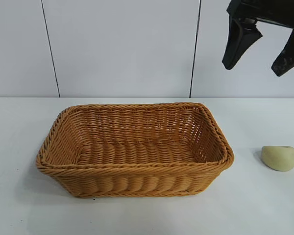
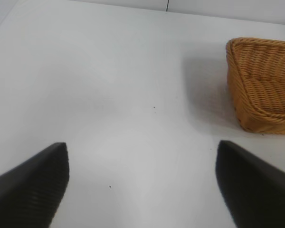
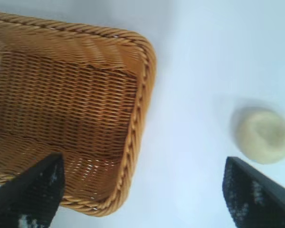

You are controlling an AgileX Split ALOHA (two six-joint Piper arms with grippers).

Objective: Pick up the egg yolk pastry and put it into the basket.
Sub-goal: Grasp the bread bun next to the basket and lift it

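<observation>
Centrally on the counter [image 1: 19, 196], the basket [image 1: 137, 171] is laid with its long axis across. Toward the right edge, the egg yolk pastry [image 1: 279, 157] is seen, dome up. Above it, the right claw [image 1: 257, 58] is spread, arm cropped; the left claw [image 2: 142, 183] is likewise parted.

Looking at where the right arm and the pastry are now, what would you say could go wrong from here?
The egg yolk pastry is a small smooth dome lying on the table apart from the basket; the open right gripper hangs high above it, so a slightly offset descent might nudge it away. It sits near the edge of the exterior view, so a push could send it out of sight. Carried low, it might catch the basket's raised braided rim.
</observation>
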